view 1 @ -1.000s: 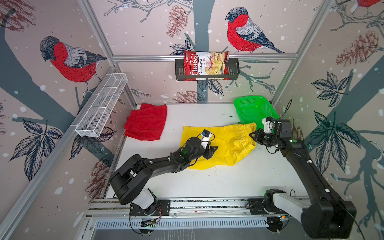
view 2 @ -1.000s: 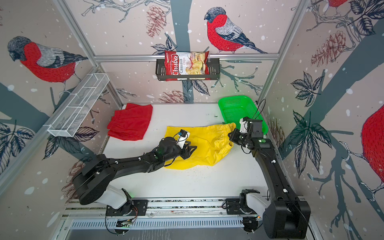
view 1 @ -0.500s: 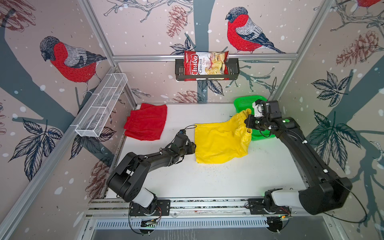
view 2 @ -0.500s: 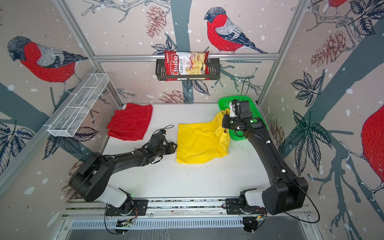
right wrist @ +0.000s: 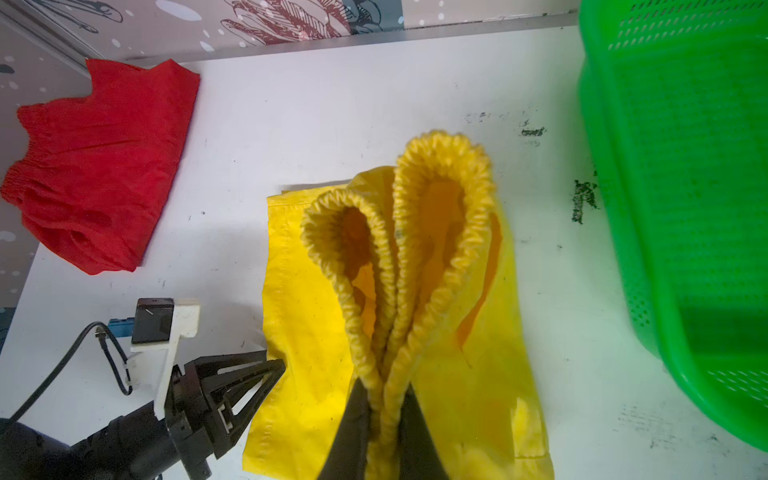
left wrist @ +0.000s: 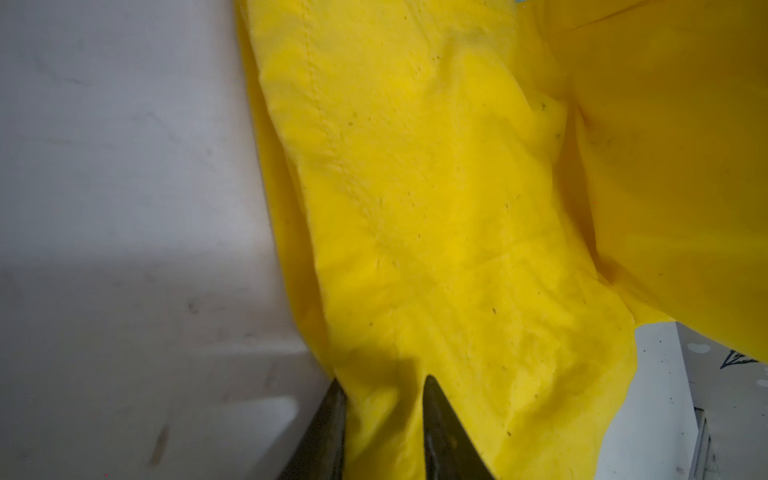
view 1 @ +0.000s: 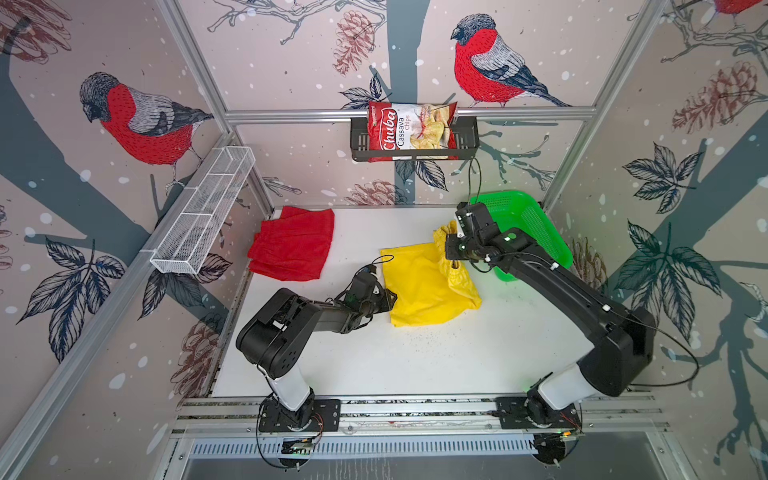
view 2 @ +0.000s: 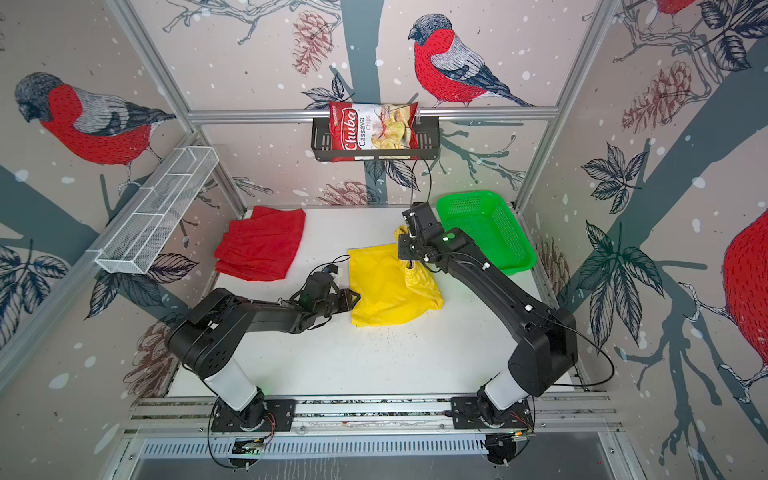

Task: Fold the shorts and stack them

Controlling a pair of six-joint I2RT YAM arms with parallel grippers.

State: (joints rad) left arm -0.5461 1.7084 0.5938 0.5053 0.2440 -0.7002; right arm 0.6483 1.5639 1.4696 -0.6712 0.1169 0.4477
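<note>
- In both top views the yellow shorts (view 1: 424, 286) lie folded on the middle of the desk (view 1: 415, 361). Their right end is lifted under the right gripper (view 1: 455, 266).
- The red shorts (view 1: 293, 245) lie in a folded heap at the far left corner of the desk, well apart from both arms.
- The top views hide the pinch behind the arm's wrist. Only the right wrist view shows it: the right jaws are pressed together on the gathered elastic waistband (right wrist: 444, 153). The waistband stands up in two loops beyond the tips, and the rest of the shorts spreads flat below.
- Only the left wrist view shows the left gripper (left wrist: 382, 386) from close up. A fold at the edge of the yellow cloth runs between its two fingertips (left wrist: 332, 411), which stand a little apart. Whether the left jaws clamp the cloth cannot be told.
- The right wrist view places the left gripper low on the desk at the side edge of the shorts, with its tips touching the cloth.
- A green basket (right wrist: 602, 208) stands on the desk near the shorts, apart from them.
</note>
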